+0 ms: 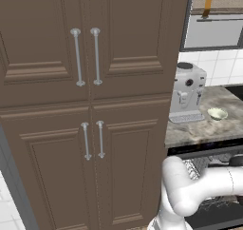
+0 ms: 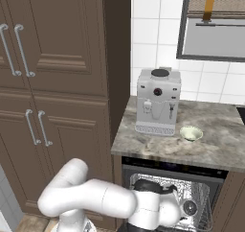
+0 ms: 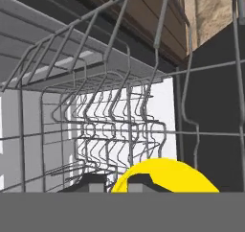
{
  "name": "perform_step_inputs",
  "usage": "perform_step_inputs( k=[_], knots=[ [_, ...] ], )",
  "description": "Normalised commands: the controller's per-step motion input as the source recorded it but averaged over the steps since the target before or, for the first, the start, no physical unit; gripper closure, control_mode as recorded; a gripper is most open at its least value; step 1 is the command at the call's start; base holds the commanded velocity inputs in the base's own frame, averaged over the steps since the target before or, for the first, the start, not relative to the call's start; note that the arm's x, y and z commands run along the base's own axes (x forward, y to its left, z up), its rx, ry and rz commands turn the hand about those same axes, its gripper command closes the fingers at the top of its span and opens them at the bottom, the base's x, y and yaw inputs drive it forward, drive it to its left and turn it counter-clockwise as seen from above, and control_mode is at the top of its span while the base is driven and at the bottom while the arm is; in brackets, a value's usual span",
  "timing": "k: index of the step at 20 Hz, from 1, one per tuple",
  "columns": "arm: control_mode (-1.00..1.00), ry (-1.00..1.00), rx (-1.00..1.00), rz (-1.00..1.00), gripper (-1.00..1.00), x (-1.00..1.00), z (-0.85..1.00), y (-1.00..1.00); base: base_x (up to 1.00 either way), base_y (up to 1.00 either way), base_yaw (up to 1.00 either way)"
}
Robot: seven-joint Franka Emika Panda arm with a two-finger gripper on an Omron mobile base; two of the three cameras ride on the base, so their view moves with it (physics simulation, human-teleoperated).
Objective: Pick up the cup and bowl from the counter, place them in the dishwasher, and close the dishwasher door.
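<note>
— Yellow, right at the fingertips: that's the cup [image 3: 165, 176], sitting just past the gripper [image 3: 116, 182] with wire rack tines [image 3: 115, 125] rising beyond it.

— Is the hand clamped on it?

— I can't tell. Both dark finger tips [image 3: 139, 180] sit at the near edge of the cup, one seems to touch it, but how the jaws stand on it isn't clear from here.

— And where's the hand itself?

— Down inside the dishwasher [image 2: 167, 171]. The white arm [image 2: 91, 197] bends low from the base and its dark wrist reaches into the open cavity under the counter [image 2: 225, 147], in among the silver-grey racks [image 2: 201, 197]. Above the hand is the upper rack; ahead of it, the pale inner wall.

— The bowl?

— Well above the hand, up on the stone counter: a small pale bowl [image 2: 191, 133], just beside the silver-grey coffee machine [image 2: 158, 101], not touching it. From the other side it's the same, bowl [image 1: 217, 113] beside machine [image 1: 188, 92].

— What's behind the arm?

— Tall brown cabinets [image 1: 85, 105] with silver bar handles [image 1: 87, 57].
</note>
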Motion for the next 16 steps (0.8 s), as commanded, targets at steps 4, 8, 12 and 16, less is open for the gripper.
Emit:
perform_step_inputs(
  k=[4, 8, 12, 16],
  knots=[
    [-1.0, 0.03, 0.01, 0.0, -1.0, 0.14, -0.57, -0.12, 0.0, 0.0, 0.0],
    [-1.0, 0.0, 0.01, 0.0, -1.0, -0.05, -0.18, -0.2, 0.0, 0.0, 0.0],
    [-1.0, -0.08, 0.0, 0.0, -1.0, -0.63, 0.02, -0.26, 0.0, 0.0, 0.0],
    [-1.0, -0.1, 0.0, 0.0, -1.0, -0.68, 0.05, -0.26, 0.0, 0.0, 0.0]
  ],
)
